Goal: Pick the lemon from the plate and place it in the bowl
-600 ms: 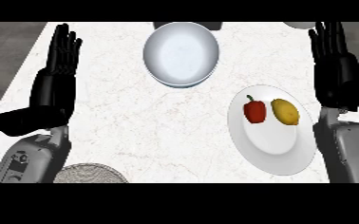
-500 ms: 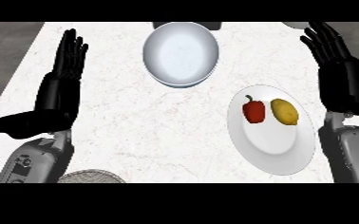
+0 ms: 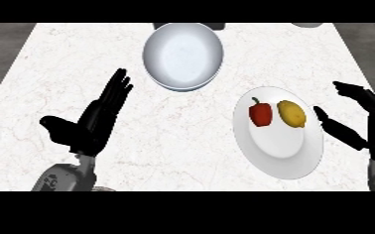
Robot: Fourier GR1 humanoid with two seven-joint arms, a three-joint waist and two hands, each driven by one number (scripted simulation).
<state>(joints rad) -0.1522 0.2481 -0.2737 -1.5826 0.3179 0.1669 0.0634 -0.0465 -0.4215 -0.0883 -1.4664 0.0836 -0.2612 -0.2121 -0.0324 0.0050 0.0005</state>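
A yellow lemon [image 3: 292, 114] lies on the white plate [image 3: 282, 148] at the right, beside a red pepper [image 3: 260, 114]. The pale bowl [image 3: 183, 55] stands at the back centre with nothing in it. My right hand [image 3: 350, 121] comes in at the right edge, just right of the plate, thumb and fingers spread apart, a short gap from the lemon and not touching it. My left hand [image 3: 95, 119] is at the lower left, open with fingers straight and pointing up and to the right.
White marble counter [image 3: 176, 144] runs across the view. A dark object sits cut off at the back edge behind the bowl [image 3: 212, 26] and a paler one at the far right [image 3: 307, 25].
The right hand has dropped from the upper right down beside the plate, turning toward the lemon. The left hand has moved down and inward, tilting right.
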